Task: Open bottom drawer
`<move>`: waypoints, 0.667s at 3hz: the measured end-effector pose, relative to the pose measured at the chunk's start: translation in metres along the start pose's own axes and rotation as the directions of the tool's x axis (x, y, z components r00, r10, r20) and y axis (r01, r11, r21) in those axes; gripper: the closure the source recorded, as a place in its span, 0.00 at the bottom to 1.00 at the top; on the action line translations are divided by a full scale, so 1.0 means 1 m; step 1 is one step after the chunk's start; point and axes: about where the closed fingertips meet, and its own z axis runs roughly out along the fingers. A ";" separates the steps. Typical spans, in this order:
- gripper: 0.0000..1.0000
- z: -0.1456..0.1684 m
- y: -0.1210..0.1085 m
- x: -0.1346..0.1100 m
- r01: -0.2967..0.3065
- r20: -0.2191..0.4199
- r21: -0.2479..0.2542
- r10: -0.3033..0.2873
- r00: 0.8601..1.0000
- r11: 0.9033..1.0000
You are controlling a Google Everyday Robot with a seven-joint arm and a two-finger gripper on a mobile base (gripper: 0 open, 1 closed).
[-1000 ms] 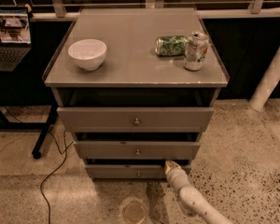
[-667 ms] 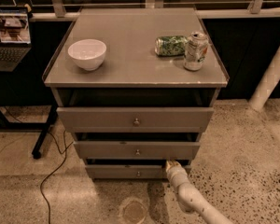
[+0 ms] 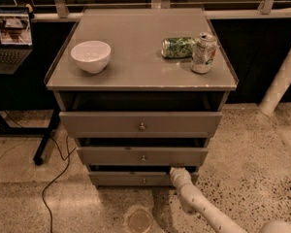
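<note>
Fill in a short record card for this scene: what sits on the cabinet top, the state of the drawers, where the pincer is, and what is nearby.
cabinet top: white bowl at left; green can lying on its side; silver can upright just right of it
drawers: three grey fronts, one small centre knob each
bottom drawer: lowest and narrowest front, dark gap above it
pincer: at the bottom drawer's upper right edge, right of its knob
arm: enters from lower right
nearby: laptop at left

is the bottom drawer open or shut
Slightly open: a dark gap shows above the bottom drawer front. The gripper is at the drawer's top right edge.
</note>
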 end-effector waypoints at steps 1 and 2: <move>1.00 0.000 0.000 0.000 0.000 0.000 0.000 0.000 1.000 1.000; 1.00 0.003 0.000 0.005 0.009 -0.021 0.008 -0.009 1.000 1.000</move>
